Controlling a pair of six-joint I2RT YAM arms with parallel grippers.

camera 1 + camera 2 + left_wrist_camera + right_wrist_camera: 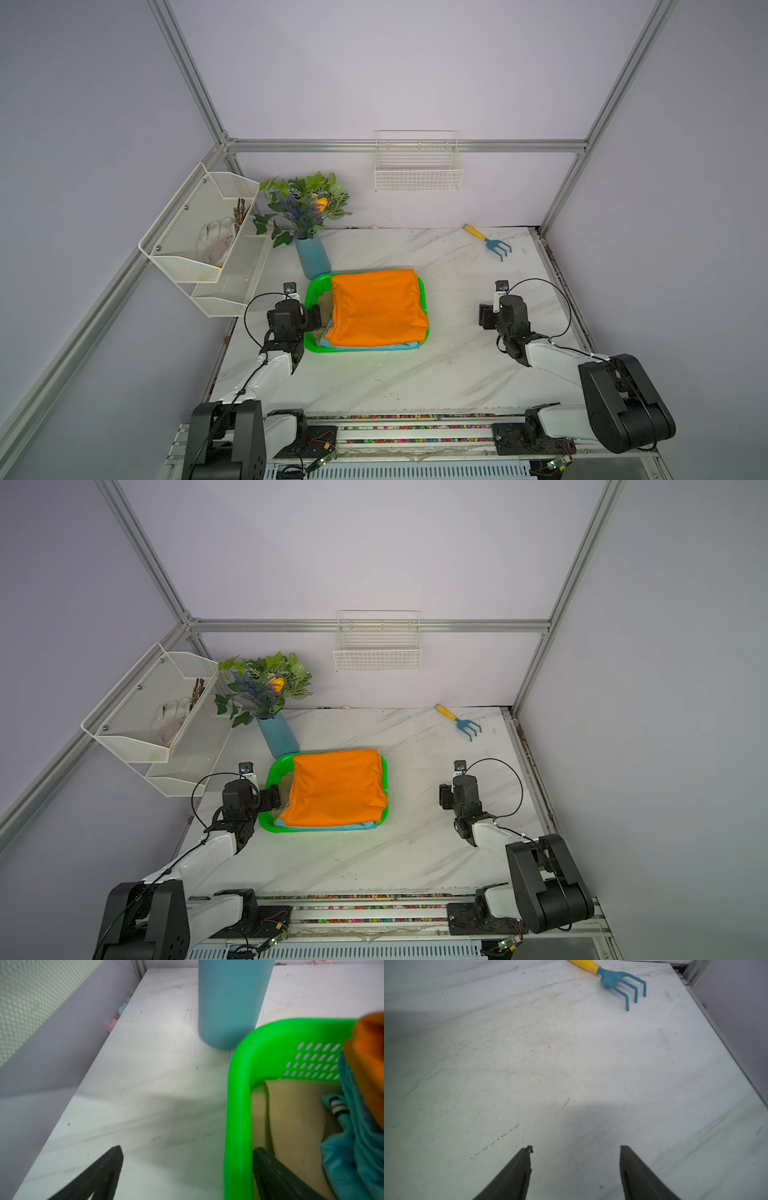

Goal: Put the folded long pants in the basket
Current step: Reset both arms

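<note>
Orange cloth tops the pile: the orange pants (376,307) lie flat across the green basket (318,286), just left of centre in both top views. The teal pants (374,346) show as a strip along the pile's lower edge, and the tan pants (295,1109) lie at the bottom. All three seem to be in, so the step in hand looks like clearing away.

The left gripper (313,318) stands wide and empty, straddling the basket's left wall. In the left wrist view one finger (104,1167) is over the bare table (145,1084) outside the rim. The other finger (270,1169) is inside, over the tan cloth and beside the teal fold, pinching neither.

To do this well, lift straight up before pulling back, so the inner finger neither hooks the rim nor drags a fold.

The right gripper (576,1147) is parted and holds nothing. It is over the table at the right of the frame, well apart from the basket.
</note>
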